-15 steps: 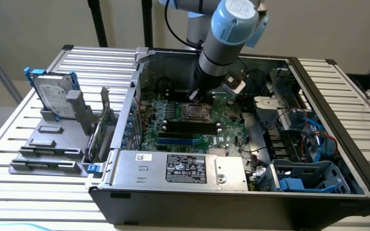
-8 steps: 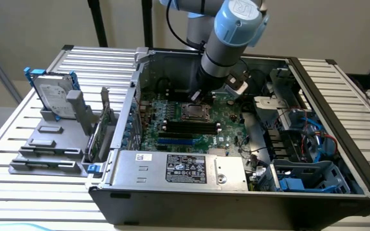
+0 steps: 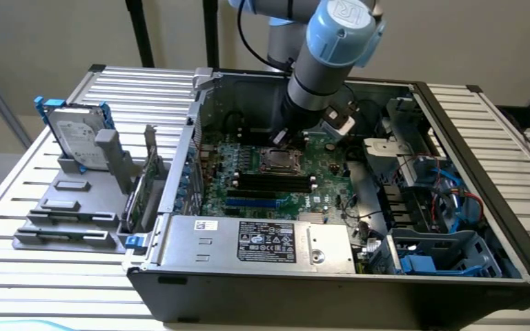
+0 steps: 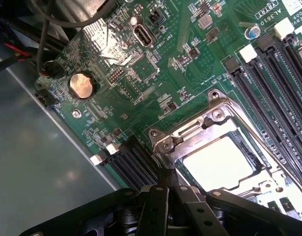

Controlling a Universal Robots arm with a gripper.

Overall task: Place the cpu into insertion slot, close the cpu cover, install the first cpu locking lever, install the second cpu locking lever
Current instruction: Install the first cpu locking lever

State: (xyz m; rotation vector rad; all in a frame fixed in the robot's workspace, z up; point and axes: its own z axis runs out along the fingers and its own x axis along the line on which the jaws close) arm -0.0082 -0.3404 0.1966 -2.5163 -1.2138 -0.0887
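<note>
Claw (image 4: pixel 166 178) pressed together, nothing pinched that we can see. Its dark tips sit right at one corner of the insertion slot (image 3: pixel 279 160), against the edge of the cpu cover (image 4: pixel 205 123); touching or just off it, we cannot tell. We see the cpu (image 4: pixel 217 162) lying flat inside the insertion slot, pale face up. The cpu cover is down around it, silvery frame on the visible sides and chip showing through the cut-out. We note the insertion slot sits on the green motherboard (image 4: pixel 141 73), with the long black memory slots (image 4: pixel 268 83) just beside it. A round coin battery (image 4: pixel 82 84) is further off across the board. In the exterior view the arm (image 3: pixel 330 55) comes down into the open computer case (image 3: pixel 339 303) and ends directly over the insertion slot. The grey labelled power-supply box (image 3: pixel 256 241) lies in the case, near the insertion slot on its memory-slot side. Well apart from the insertion slot, outside the case, a hard drive (image 3: pixel 74 134) stands upright in a grey holder (image 3: pixel 72 207) on the slatted tabletop (image 3: pixel 7 207).
</note>
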